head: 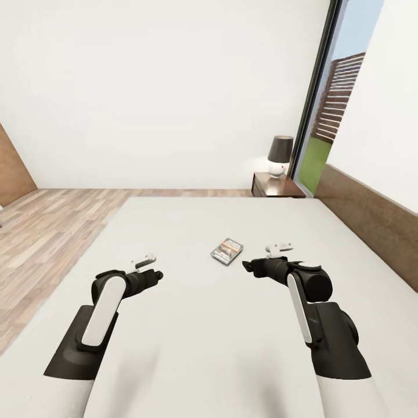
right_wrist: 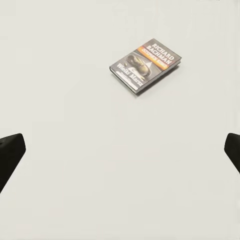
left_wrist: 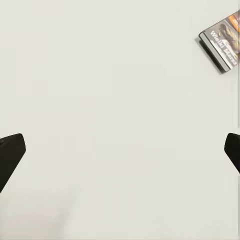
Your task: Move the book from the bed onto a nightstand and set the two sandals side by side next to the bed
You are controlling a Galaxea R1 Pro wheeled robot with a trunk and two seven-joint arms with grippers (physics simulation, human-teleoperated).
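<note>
Book (head: 227,251) lies on the bed (head: 191,348), nightstand (head: 276,186) beyond its far corner. Right gripper (right_wrist: 120,150) and left gripper (left_wrist: 120,150) spread, empty. Transfer not begun.

The bed (head: 191,348) has a plain pale grey-white mattress, and the book (right_wrist: 145,65) on it has a dark grey cover with an orange band and white lettering. To the left the floor (head: 46,226) is light brown planks; far right, the dark brown nightstand (head: 277,187) carries a lamp (head: 280,155) with a dark shade and white base. Both arms are black with white panels.
</note>
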